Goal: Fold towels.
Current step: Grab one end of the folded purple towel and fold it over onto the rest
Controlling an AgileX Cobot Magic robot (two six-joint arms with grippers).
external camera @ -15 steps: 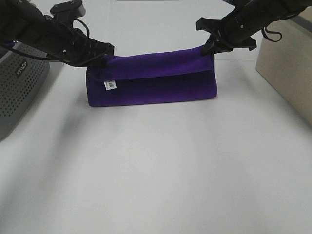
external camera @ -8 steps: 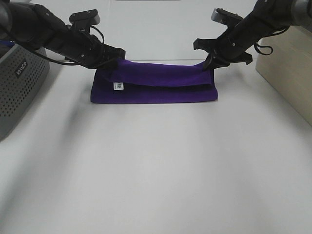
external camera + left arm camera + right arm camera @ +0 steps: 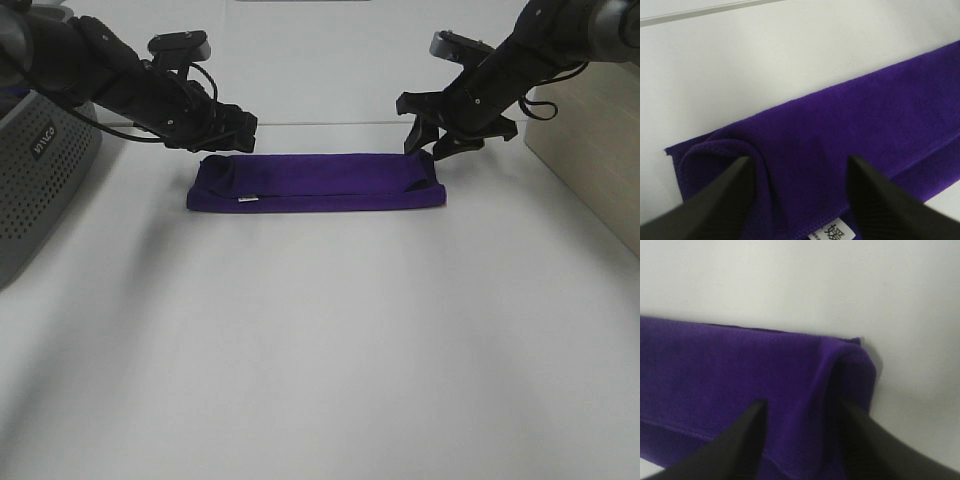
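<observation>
A purple towel (image 3: 318, 181) lies folded into a long flat strip on the white table (image 3: 320, 340), with a small white label (image 3: 246, 199) at its front left. My left gripper (image 3: 228, 135) hovers open just above the towel's left end; in the left wrist view (image 3: 800, 200) the fingers (image 3: 725, 200) stand apart over the bunched cloth (image 3: 830, 140). My right gripper (image 3: 432, 142) hovers open above the towel's right end; in the right wrist view (image 3: 802, 440) its fingers (image 3: 742, 440) straddle the folded corner (image 3: 840, 370) without pinching it.
A grey perforated box (image 3: 40, 190) stands at the left edge. A beige box (image 3: 590, 140) stands at the right edge. A seam (image 3: 320, 124) runs across the table just behind the towel.
Both grippers have lowered the raised towel edge down onto the rest of the towel and let go. The towel has gone from a tall hanging fold to a flat strip.
</observation>
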